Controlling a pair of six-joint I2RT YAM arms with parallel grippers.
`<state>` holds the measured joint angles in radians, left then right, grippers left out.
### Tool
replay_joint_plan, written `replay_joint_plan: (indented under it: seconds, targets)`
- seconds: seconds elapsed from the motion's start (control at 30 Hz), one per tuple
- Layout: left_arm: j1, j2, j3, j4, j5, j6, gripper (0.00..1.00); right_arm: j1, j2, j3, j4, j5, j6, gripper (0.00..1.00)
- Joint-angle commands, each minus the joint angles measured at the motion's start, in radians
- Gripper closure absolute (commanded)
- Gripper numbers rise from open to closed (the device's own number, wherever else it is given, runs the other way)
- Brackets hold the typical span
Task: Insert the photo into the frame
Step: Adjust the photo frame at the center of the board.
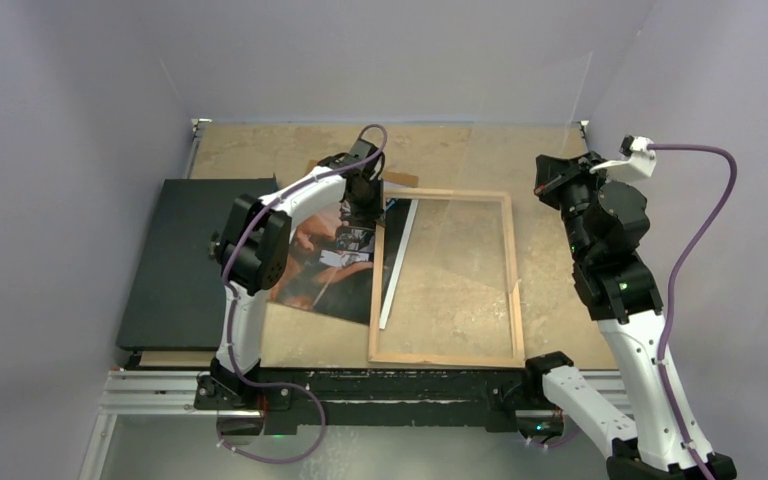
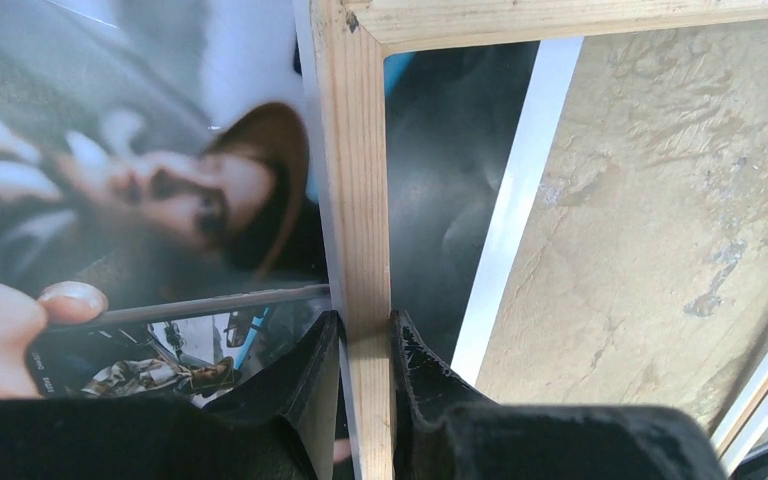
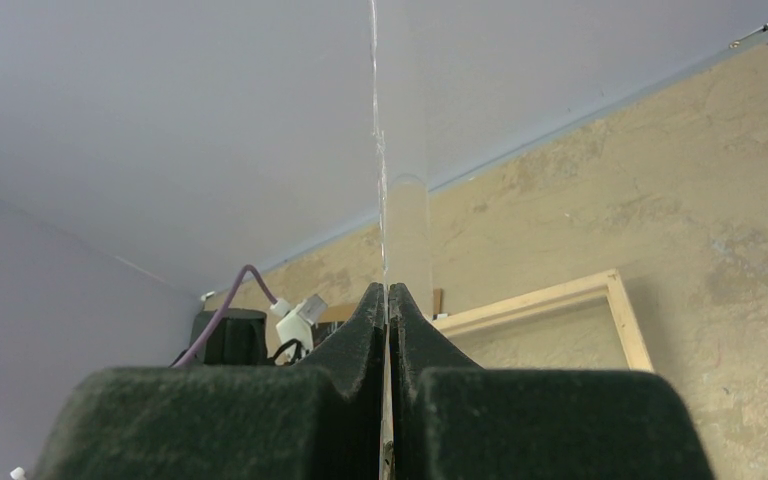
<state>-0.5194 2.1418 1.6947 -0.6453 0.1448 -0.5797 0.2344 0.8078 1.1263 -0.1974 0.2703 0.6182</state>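
Observation:
The frame [image 1: 513, 270] lies back-up on the table, light wood rails around an open middle. My left gripper [image 1: 365, 205] is shut on its left rail near the far left corner; in the left wrist view the fingers [image 2: 310, 370] pinch the rail [image 2: 352, 150]. The photo [image 1: 325, 265] lies flat and askew under that rail, its white strip [image 1: 397, 265] inside the opening; it also shows in the left wrist view [image 2: 160, 190]. My right gripper [image 1: 545, 185] is raised at the far right, shut on the clear pane [image 3: 380, 150], seen edge-on in the right wrist view.
A plain dark flat board [image 1: 185, 260] lies at the table's left side. A brown board edge [image 1: 400, 180] shows behind the frame's far left corner. Grey walls close in on three sides. The black rail with the arm bases [image 1: 360, 385] runs along the near edge.

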Motion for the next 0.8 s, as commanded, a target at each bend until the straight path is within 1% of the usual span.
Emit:
replay_joint_plan:
  seconds: [0.0, 0.3, 0.43, 0.6, 0.7, 0.77]
  targets:
    - [0.021, -0.066, 0.084, 0.001, 0.076, 0.003, 1.0, -0.003, -0.011, 0.009, 0.062, -0.003, 0.017, 1.0]
    - [0.122, -0.041, 0.192, -0.075, -0.009, 0.098, 1.0, -0.004, -0.002, 0.015, 0.066, -0.035, 0.025, 1.0]
    - [0.148, -0.028, 0.18, -0.046, -0.025, 0.115, 1.0, -0.003, -0.001, 0.007, 0.072, -0.045, 0.034, 1.0]
    - [0.15, 0.037, 0.212, -0.027, -0.046, 0.175, 1.0, -0.003, -0.005, -0.006, 0.071, -0.067, 0.046, 1.0]
    - [0.149, 0.09, 0.261, -0.053, -0.053, 0.226, 0.95, -0.003, -0.002, -0.008, 0.066, -0.094, 0.054, 1.0]
    - [0.15, 0.114, 0.283, -0.073, -0.054, 0.254, 0.86, -0.003, 0.009, -0.007, 0.064, -0.129, 0.061, 1.0]
